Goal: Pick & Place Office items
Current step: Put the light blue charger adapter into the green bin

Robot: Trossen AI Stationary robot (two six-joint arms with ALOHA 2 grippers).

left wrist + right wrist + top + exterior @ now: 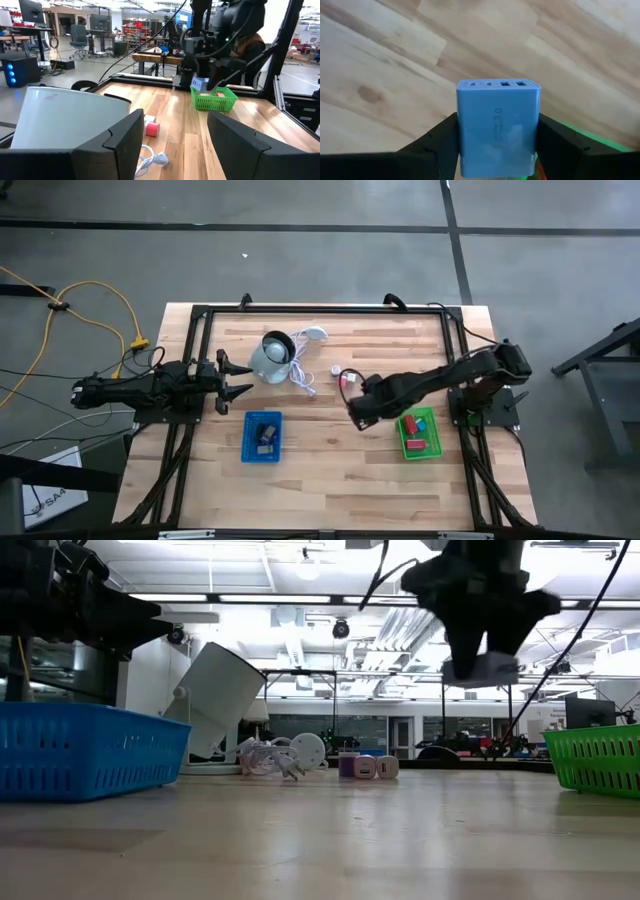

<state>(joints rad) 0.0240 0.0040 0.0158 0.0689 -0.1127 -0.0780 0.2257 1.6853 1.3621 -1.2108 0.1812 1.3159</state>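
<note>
My right gripper (356,410) hangs above the table middle, left of the green tray (408,446), shut on a pale-blue block (498,125). The low view shows this gripper (484,658) well above the tabletop. Red and teal pieces (419,426) lie in the green tray. A dark clip-like piece (266,430) lies in the blue tray (250,450). Pink, white and red little blocks (341,373) rest on the table near the white cord. My left gripper (240,379) waits open at the left edge, beside the grey-white round object (271,358). My right gripper pinches the pale-blue block by its two side faces (465,135), one dark finger (442,142) on each side. The fingers come from above, pointing down. The block is lifted clear of the table, its port end (497,85) sticking out past the fingertips.
The grey-white round object (65,120) with its white cord (303,376) lies at the far left. The blue tray (85,745) sits near-left, the green tray (600,755) near-right. A dark frame rail (320,310) rims the table. Bare wood (330,470) lies between the trays.
</note>
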